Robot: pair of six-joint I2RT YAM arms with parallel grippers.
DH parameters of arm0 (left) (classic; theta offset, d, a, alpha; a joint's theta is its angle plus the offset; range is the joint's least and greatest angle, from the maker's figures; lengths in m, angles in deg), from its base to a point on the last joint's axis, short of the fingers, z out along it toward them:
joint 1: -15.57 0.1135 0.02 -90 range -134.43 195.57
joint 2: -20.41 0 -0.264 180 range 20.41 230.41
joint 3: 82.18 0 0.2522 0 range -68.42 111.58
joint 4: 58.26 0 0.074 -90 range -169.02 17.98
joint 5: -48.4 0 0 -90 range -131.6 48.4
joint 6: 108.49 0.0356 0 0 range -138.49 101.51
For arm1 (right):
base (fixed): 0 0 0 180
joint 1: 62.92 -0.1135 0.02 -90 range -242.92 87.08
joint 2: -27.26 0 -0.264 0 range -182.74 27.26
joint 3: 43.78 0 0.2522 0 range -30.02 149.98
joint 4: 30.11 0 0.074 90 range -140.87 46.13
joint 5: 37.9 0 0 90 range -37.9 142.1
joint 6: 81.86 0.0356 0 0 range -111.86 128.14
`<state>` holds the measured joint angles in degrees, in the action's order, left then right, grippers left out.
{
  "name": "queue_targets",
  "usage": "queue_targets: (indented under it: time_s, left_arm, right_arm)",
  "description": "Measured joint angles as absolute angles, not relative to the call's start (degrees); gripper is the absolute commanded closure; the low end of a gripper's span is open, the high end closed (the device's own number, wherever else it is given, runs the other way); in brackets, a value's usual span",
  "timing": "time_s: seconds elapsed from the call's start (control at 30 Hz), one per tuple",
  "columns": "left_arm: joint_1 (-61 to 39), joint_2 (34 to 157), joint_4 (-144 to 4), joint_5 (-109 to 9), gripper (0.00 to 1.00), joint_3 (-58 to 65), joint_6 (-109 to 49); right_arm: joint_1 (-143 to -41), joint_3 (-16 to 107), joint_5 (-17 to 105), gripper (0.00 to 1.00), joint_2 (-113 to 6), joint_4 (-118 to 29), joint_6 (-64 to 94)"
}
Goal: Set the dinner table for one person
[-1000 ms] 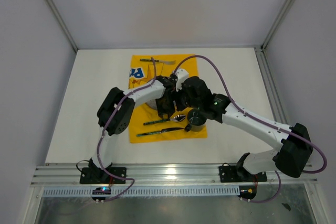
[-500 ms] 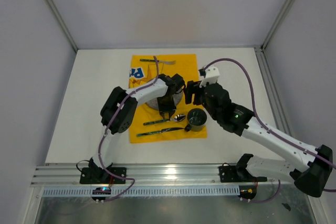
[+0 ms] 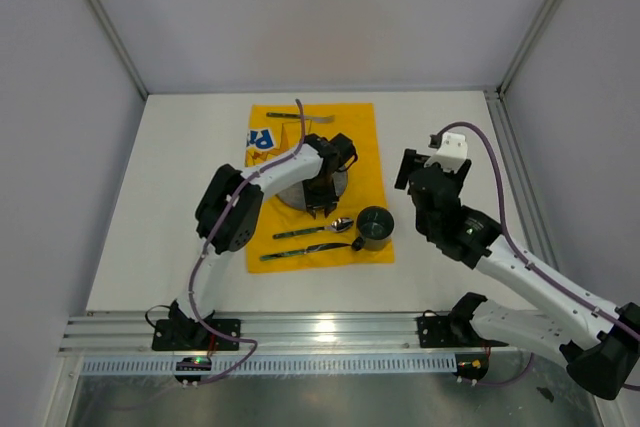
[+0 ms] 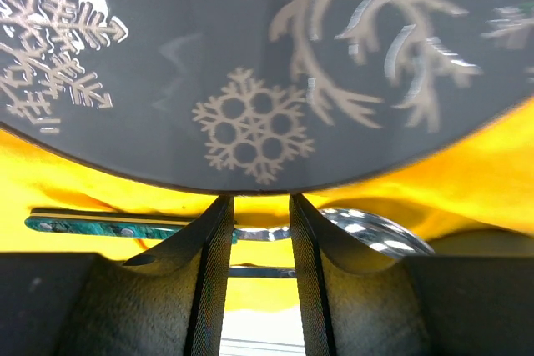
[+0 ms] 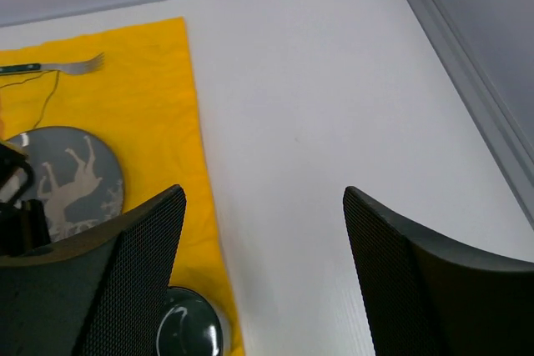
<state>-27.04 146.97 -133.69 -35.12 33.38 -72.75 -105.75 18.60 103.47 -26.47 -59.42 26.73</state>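
A yellow cloth (image 3: 365,147) lies on the white dinner table (image 3: 450,127). On it rests a grey reindeer-print plate (image 3: 297,193), with a fork (image 3: 300,117) beyond it. Nearer lie a spoon (image 3: 318,228) and a knife (image 3: 310,248), and a dark cup (image 3: 374,228) stands at the right. My left gripper (image 4: 257,199) has its tips at the plate (image 4: 250,56) rim. Its jaws are narrowly open, and only cloth, spoon and knife show through the gap. My right gripper (image 5: 263,198) hangs wide open and empty over bare table (image 5: 334,81), right of the cup (image 5: 188,327).
A metal rail (image 5: 467,81) runs along the table's right edge, and another rail (image 3: 330,332) crosses the near edge by the arm bases. Grey walls close in the other sides. The cloth carries a blue print (image 3: 262,137) at its far left corner.
My right arm has pulled back from beside the plate and cup to the right, its jaws opening wider. The cup stays on the cloth. The left gripper stays at the plate.
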Motion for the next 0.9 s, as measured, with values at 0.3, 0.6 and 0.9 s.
queue_targets:
  time_s: [0.3, 0.6, 0.9]
  left_arm:
    - [-26.9, 147.2, -137.6, -33.5, 0.61, 42.7, -71.7]
    - [-22.9, 147.2, -140.3, -31.3, 0.61, 44.3, -70.2]
    - [-11.6, 148.3, -141.5, -30.5, 0.61, 52.3, -67.3]
  right_arm:
    - [-104.4, 13.2, 104.7, 0.19, -25.2, -64.8, 32.8]
    - [-104.3, 8.0, 98.1, 0.19, -28.5, -67.0, 38.4]
    - [-104.3, 6.3, 93.0, 0.20, -29.1, -67.5, 40.4]
